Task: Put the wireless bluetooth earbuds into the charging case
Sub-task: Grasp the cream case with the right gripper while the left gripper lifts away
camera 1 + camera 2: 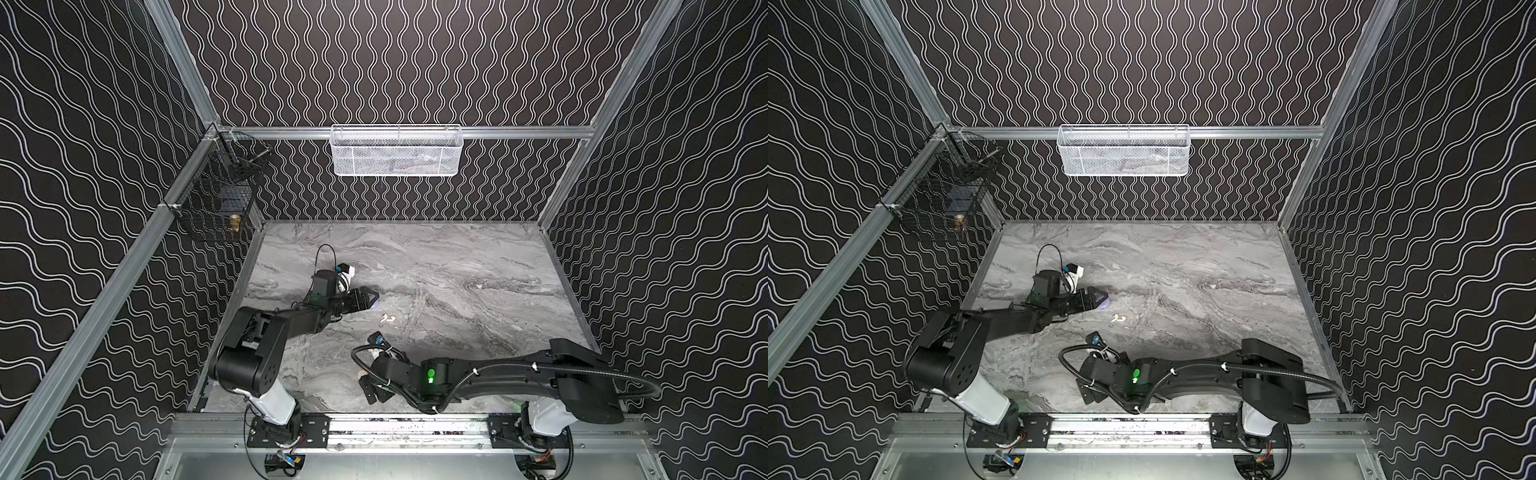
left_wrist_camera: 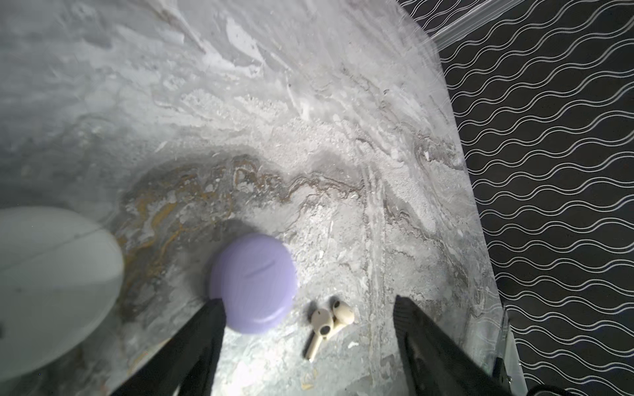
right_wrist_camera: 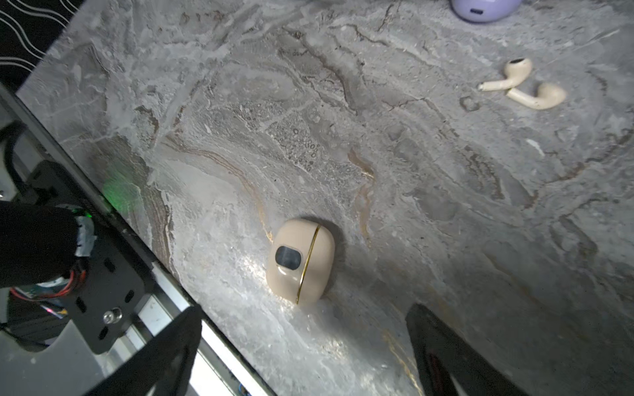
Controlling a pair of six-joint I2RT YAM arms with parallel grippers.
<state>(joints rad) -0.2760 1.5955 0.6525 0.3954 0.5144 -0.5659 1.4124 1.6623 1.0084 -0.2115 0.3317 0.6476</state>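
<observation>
1. Your left gripper (image 2: 307,303) has its jaws spread wide, and nothing is pinched between them.
2. One of its fingers (image 2: 206,329) meets the edge of the lilac case (image 2: 254,283); you cannot tell whether they touch. That case lies shut on the marble table (image 2: 308,137).
3. The off-white earbuds (image 2: 329,324) lie loose on the table, touching each other, just beside the lilac case and inside no case. In both top views they sit between your two grippers (image 1: 387,318) (image 1: 1118,318).
4. Your right gripper (image 3: 304,310) also has its jaws spread and empty. It hangs over the beige case (image 3: 302,260), which lies shut near the table's front edge, well apart from the earbuds.
5. A pale rounded case (image 2: 51,291), blurred, lies apart from the lilac one.
</observation>
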